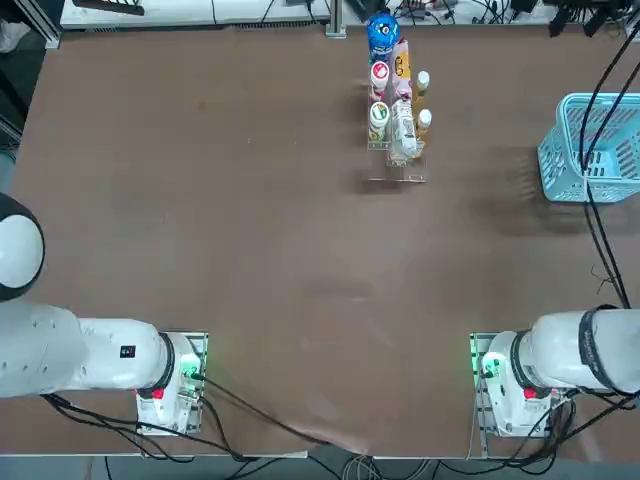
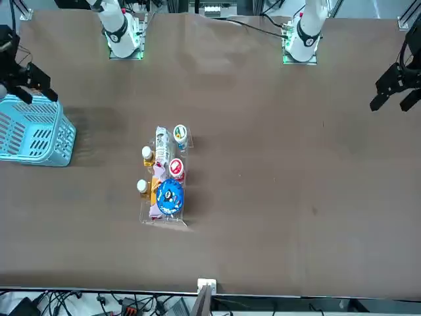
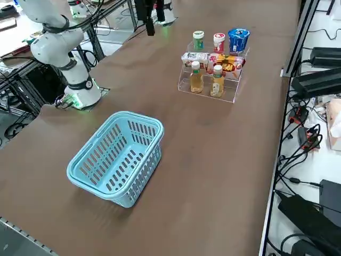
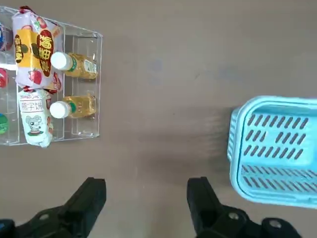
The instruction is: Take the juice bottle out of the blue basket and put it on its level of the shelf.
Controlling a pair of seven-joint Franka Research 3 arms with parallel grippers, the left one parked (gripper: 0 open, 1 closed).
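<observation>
From left to right as the top view shows it, first comes the clear shelf (image 1: 400, 173), standing on the brown table (image 1: 250, 250). On its left side there is a row: the blue tub (image 1: 382, 34), then the red-capped bottle (image 1: 379, 74), then the green-capped bottle (image 1: 379, 118). In the middle lie two packs, end to end – the snack pack (image 4: 37, 54) with strawberries printed on it, and the white pack (image 4: 35, 119) with a small animal drawing (a rather friendly one).

On the right side of the shelf, on its lowest level, stand two small juice bottles (image 3: 196, 80) (image 3: 217, 85), amber-yellow with white caps, upright and a little apart from each other. So the juice of the task is here on the shelf, but I cannot tell which of the two bottles is the one meant.

Well apart to the right is the light-blue basket (image 1: 625, 150), upright on the table. The right gripper (image 4: 146, 184) is above the table, near the basket – its two black fingers are spread wide, and they hold nothing between them.
</observation>
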